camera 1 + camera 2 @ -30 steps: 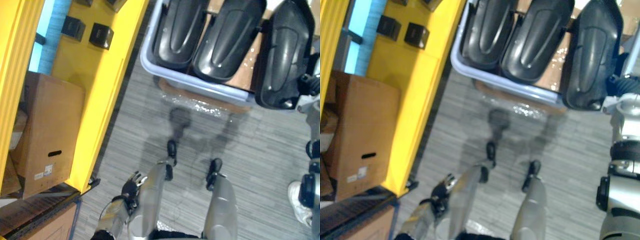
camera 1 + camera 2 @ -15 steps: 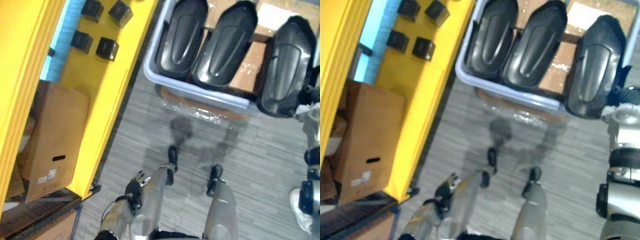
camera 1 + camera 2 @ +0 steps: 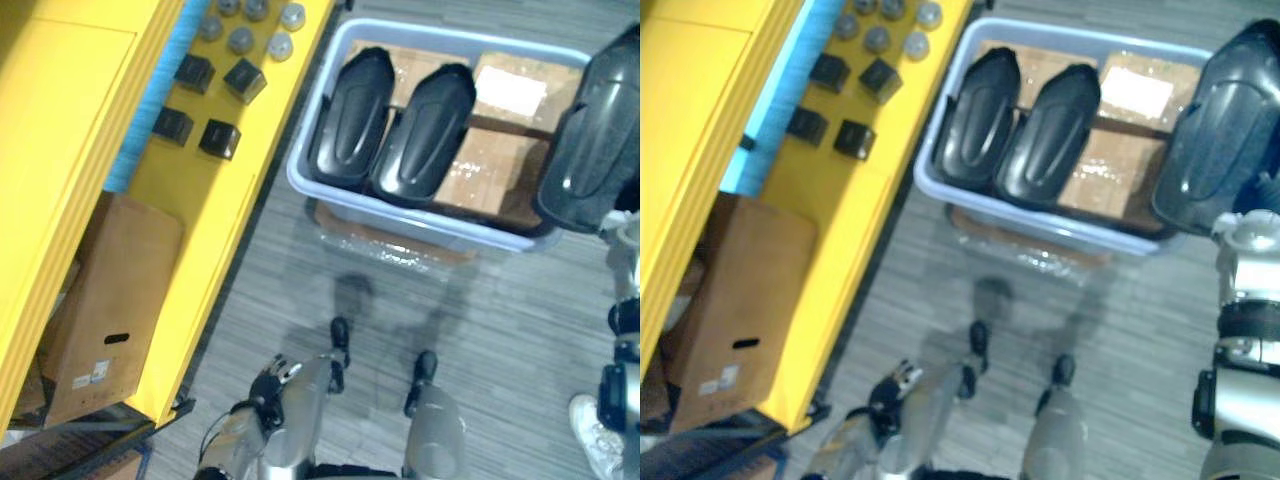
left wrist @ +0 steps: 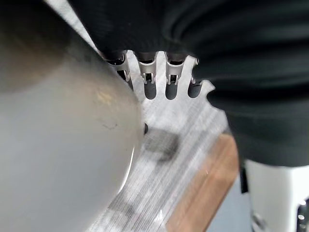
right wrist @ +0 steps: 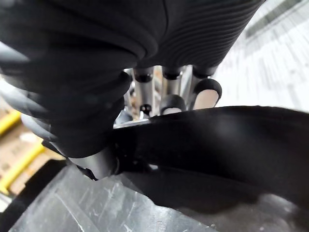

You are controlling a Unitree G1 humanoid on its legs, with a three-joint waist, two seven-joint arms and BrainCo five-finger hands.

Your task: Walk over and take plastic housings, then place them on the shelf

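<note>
The plastic housing (image 3: 595,130) has lifted above the bin (image 3: 420,222), right hand (image 5: 166,96) clenched round its rim, left hand (image 3: 268,380) hanging slack.

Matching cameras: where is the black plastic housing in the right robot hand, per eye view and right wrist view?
Left eye view: black plastic housing, upper right edge.
Right eye view: upper right.
Right wrist view: dark rim beneath right robot hand.
Landmark: pale blue plastic bin, left of it.
</note>
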